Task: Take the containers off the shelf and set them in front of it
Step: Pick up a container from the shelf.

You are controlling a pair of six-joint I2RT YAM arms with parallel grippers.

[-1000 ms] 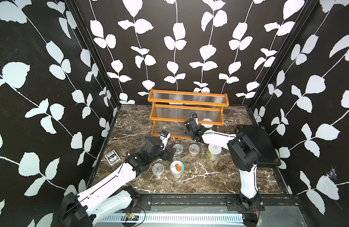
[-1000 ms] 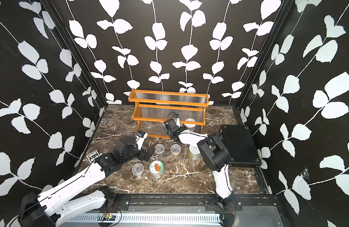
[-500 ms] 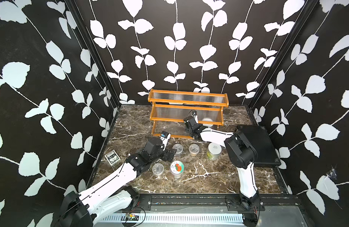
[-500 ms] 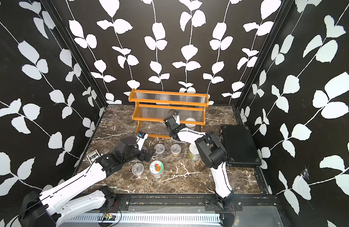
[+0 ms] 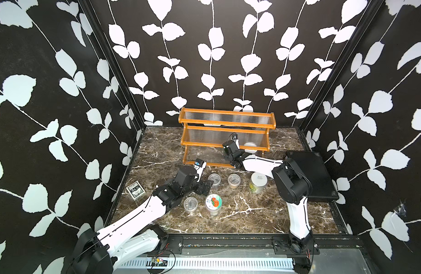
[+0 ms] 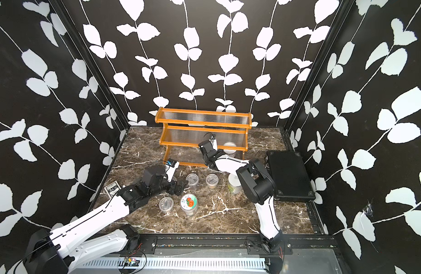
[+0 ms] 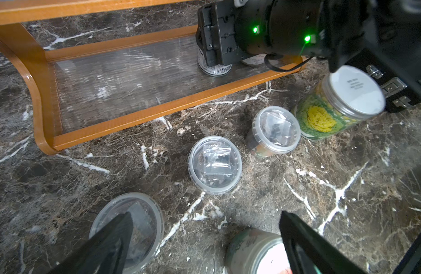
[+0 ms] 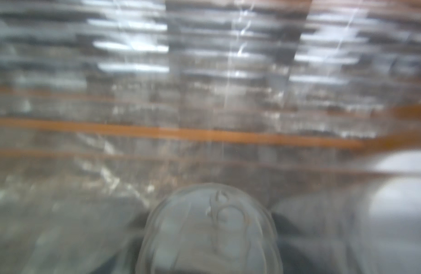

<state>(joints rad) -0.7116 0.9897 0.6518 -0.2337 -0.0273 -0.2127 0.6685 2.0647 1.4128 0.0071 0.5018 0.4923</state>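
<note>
The shelf stands at the back of the marble floor. My right gripper reaches into its lowest tier and is shut on a tin can with a barcode label. The right wrist view, blurred, shows the can's pull-tab top between the fingers. A white-lidded jar stands beside it on the same tier. In front of the shelf stand three clear cups, a green-labelled jar and a pumpkin-lidded jar. My left gripper hangs open and empty above the floor between a cup and the pumpkin-lidded jar.
A small black-and-white card box lies near the left wall. A flat black case lies along the right wall, close to the right arm's elbow. The containers in front stand close together in two rows.
My right gripper has edged deeper into the lowest tier and its jaws have narrowed round the tin can. The left arm has not moved.
</note>
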